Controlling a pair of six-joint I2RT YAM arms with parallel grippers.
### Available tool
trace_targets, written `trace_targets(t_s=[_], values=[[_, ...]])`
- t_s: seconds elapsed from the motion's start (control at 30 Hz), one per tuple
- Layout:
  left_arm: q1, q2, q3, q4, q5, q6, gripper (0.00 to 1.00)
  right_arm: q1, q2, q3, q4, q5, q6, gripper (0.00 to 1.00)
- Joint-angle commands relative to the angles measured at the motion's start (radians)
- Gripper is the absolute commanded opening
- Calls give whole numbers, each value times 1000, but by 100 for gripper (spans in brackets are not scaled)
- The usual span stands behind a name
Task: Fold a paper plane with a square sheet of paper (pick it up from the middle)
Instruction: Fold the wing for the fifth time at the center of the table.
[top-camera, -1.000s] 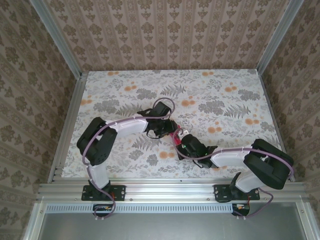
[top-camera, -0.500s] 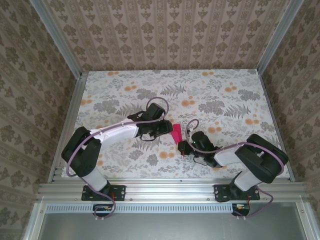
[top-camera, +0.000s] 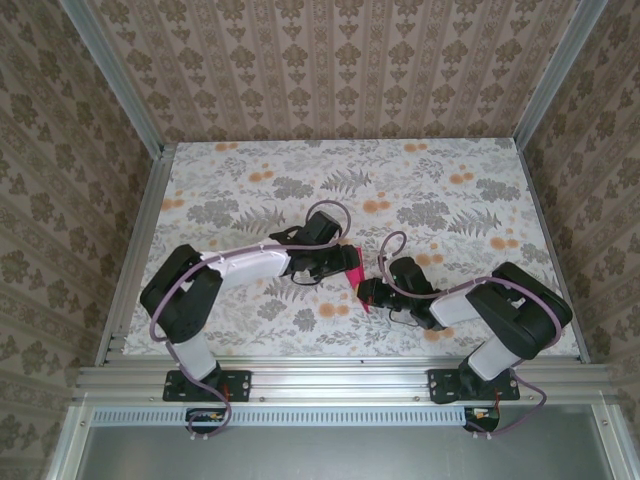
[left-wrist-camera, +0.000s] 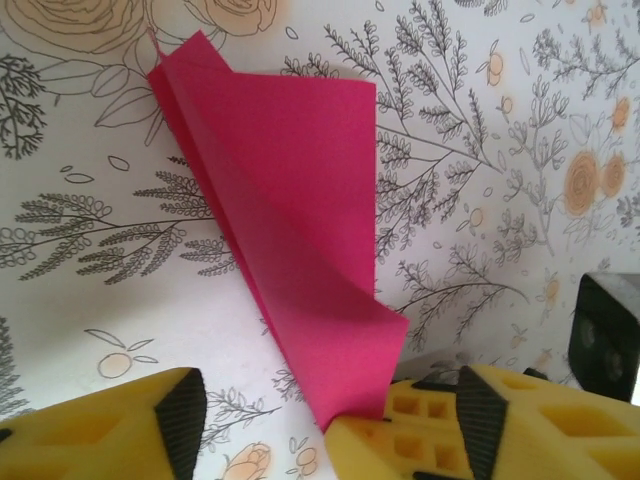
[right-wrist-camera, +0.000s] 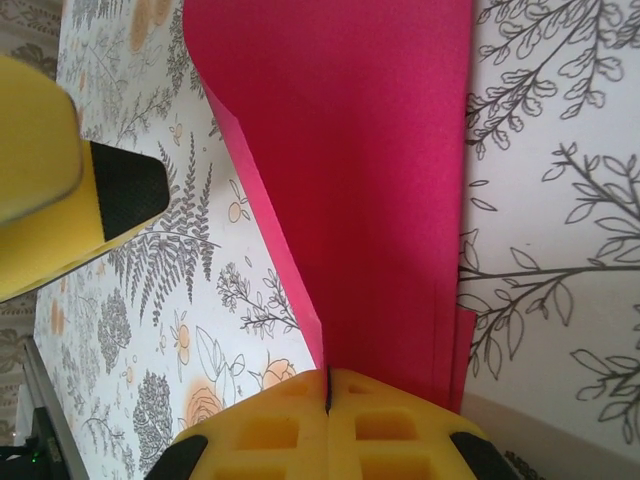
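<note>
We look down on a table (top-camera: 450, 190) spread with a white cloth printed in grey ferns and orange flowers. It is boxed in by walls (top-camera: 340, 70) papered in a beige damask stripe and edged at the near side by a ribbed aluminium frame (top-camera: 330, 378). Both arms are smooth white shells with black joints, each trailed by a lilac cable. The left arm (top-camera: 245, 265) reaches in from the left and the right arm (top-camera: 500, 310) folds low from the right. They meet a little nearer to us than the table's middle.

The left gripper (top-camera: 335, 262) carries blocky yellow fingers (left-wrist-camera: 90, 435) with black pads. In its wrist view they stand well apart, and the paper's lower end shows between them, pinched in the right gripper. The right gripper (top-camera: 366, 293) has its two yellow fingers (right-wrist-camera: 400, 430) pressed together, clamped on the near end of the sheet of paper (top-camera: 353, 268).

That sheet is thin, matte magenta, folded into a long narrow shape with crisp creases. In the left wrist view its top layer lifts and curls off the one beneath.

Against half a second ago, the left arm's elbow sits closer in and its gripper has come up beside the paper. The right gripper and the paper lie about where they were.

The paper's long axis runs from the right gripper toward the far wall, leaning slightly left. It widens away from the grip.
</note>
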Motion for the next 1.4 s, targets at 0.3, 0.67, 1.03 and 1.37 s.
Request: trace_targets(t_s=[0.3,0.67,1.03,1.37], values=[[43,84,96,-58,23,-65,81,1,-27,22,-45,-29,-101,1],[43,155,133,-69,59,-102,67,35,-138,77,-282,56,-287,5],[43,154,139,-87,60,-99,38,102,-172,106,-377,174,-392,9],[44,151,136,-96,64,-96,15,176,-236,129,-501,310,-499,28]])
